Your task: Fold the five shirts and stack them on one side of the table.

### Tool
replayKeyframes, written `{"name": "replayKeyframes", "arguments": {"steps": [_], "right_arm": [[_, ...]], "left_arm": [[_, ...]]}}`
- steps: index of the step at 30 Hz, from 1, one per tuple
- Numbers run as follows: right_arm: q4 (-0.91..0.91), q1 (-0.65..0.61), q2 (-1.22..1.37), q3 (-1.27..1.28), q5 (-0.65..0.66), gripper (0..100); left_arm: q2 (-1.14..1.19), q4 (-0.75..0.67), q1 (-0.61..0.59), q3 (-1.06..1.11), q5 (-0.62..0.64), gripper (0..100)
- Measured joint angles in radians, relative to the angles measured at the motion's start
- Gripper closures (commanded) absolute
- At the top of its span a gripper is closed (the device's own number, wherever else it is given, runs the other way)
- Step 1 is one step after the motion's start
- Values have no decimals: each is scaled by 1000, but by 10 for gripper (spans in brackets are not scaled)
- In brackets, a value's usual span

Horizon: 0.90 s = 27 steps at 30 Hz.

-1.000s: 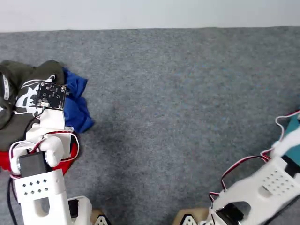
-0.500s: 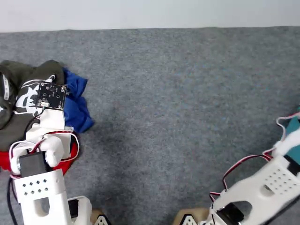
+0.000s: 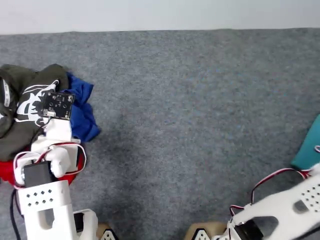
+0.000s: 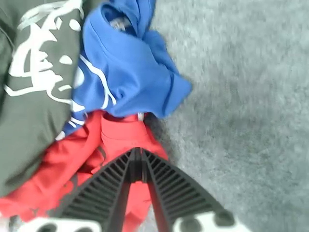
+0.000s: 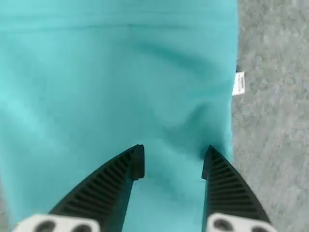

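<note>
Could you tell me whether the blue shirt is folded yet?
Not folded: the blue shirt lies bunched in loose wrinkles, heaped against the dark green shirt and the red shirt.

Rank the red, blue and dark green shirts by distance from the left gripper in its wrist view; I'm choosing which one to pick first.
1. Red shirt, directly under the left gripper and its shut jaws.
2. Blue shirt, just beyond the red one.
3. Dark green shirt, beside the blue one, farthest.
</note>
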Motion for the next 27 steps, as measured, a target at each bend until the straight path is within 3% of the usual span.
{"name": "replayKeyframes", "arguments": {"steps": [9,27], "right_arm": [[-80,15,63,-3,37,794],[199,-158,-201,-6,37,794]], "left_arm": [[0,0,0,5,0,996],[0,0,0,5,0,996]]}}
